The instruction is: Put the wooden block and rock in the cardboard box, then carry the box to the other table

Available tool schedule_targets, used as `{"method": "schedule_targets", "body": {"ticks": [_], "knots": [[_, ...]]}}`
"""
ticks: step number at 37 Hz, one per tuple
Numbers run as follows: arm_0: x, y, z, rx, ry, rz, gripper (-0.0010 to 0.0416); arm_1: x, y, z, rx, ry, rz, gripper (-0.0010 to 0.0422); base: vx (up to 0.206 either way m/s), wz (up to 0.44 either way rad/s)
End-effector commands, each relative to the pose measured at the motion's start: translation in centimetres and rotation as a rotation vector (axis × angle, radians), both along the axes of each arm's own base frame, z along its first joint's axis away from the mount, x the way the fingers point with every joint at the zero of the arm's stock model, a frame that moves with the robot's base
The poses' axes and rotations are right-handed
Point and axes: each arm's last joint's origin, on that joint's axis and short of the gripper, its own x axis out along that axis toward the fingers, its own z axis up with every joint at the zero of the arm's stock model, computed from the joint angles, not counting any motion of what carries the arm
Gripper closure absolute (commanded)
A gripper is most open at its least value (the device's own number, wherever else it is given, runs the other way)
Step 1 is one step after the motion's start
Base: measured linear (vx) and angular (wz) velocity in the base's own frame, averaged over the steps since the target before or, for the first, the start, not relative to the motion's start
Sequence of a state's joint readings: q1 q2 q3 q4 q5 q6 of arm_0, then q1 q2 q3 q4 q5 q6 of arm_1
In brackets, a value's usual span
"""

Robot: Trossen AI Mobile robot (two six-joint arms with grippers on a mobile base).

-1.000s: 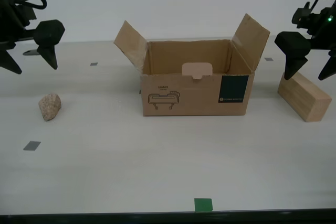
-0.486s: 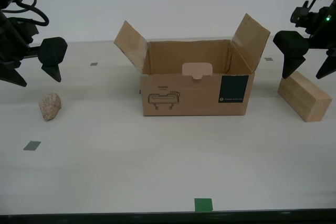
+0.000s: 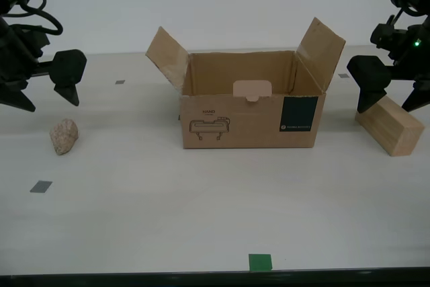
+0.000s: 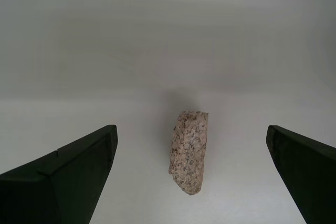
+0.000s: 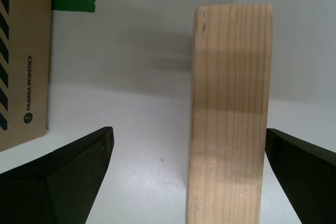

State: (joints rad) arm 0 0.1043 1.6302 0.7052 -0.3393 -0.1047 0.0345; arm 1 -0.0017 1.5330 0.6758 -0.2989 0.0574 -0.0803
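The cardboard box stands open in the middle of the cream table, flaps up and nothing visible inside. The rock lies toward the exterior view's left. My second gripper hangs open just above and behind it, and the rock shows between its fingers without touching them. The wooden block lies toward the exterior view's right. My first gripper is open and straddles the block's far end; the block sits between the fingers, nearer one of them. The other table is out of view.
Grey tape squares and a green tape square mark the table. The front table edge runs along the bottom of the exterior view. The box's side wall stands close to my first gripper.
My first gripper has come down closer over the wooden block. My second gripper has shifted a little toward the rock. The box, rock and block have not moved.
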Motion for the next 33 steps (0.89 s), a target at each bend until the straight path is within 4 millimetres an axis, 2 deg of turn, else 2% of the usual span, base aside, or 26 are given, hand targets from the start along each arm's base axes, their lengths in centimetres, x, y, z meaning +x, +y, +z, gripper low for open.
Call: {"method": "schedule_targets", "body": {"ticks": [1,9,33], "knots": [[0.0,0.0,0.0,0.000,0.000,-0.006,0.0007,-0.2,0.0,-0.5,0.002,-0.025,-0.001,0.0023,0.000,0.000],[0.1,0.0,0.0,0.001,-0.008,-0.006,0.0007,-0.4,0.0,-1.3,-0.014,-0.115,0.029,0.0023,0.000,0.000],[0.0,0.1,0.0,0.008,-0.004,-0.024,0.0007,-1.0,0.1,-1.8,0.043,-0.079,-0.040,0.0023,0.000,0.000]]}}
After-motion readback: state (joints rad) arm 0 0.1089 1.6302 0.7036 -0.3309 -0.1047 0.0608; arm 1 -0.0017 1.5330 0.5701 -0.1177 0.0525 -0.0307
